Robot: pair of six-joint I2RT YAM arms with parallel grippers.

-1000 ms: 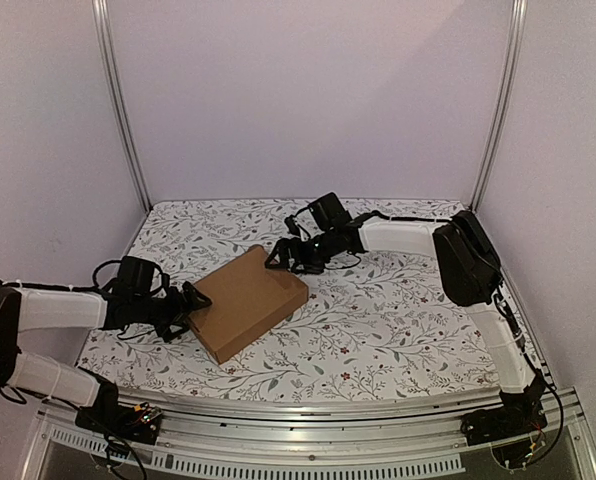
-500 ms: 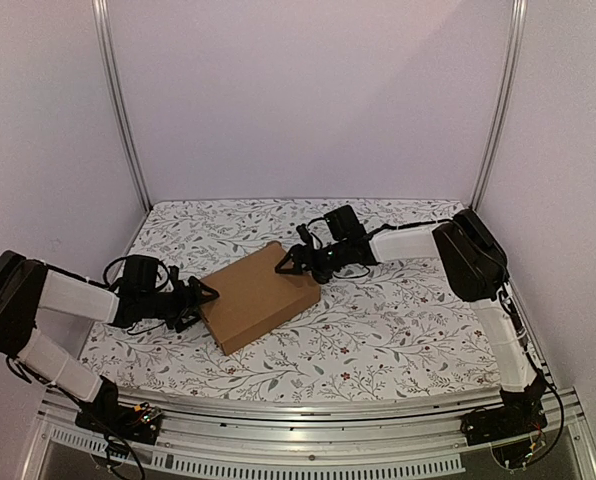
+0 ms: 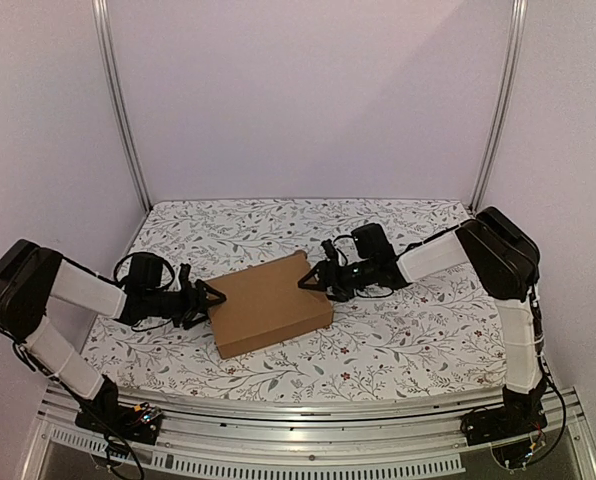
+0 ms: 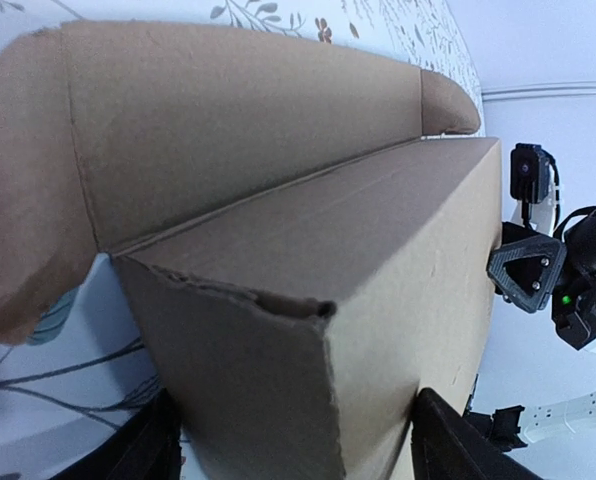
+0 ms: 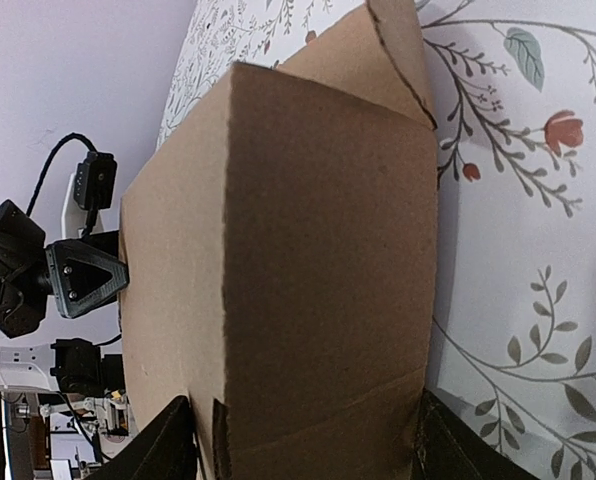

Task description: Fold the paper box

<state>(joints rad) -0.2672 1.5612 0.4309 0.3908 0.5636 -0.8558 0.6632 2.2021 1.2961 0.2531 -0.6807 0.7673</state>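
- Box (image 3: pixel 271 303) has swung closer to square with the tabletop (image 3: pixel 408 340) near edge but is still skewed, and has slid a little right.
- It sits mid-tabletop, slightly left of centre.
- Both arms followed it, one on each short end.
- Left end effector (image 3: pixel 210 300): jaws narrowed, straddling the left end with fingers at the walls. Can't tell whether it is clamped.
- Right end effector (image 3: pixel 313 280): same at the right end, clamp unconfirmed.
- Judgement: squaring and pinning the box, probably to set up the closing fold.
- Box looks assembled with the lid down, so contents are hidden.
- Flap (image 4: pixel 228 110) with rounded corners splays off one long side and seems untucked. Task likely near its end, not done.
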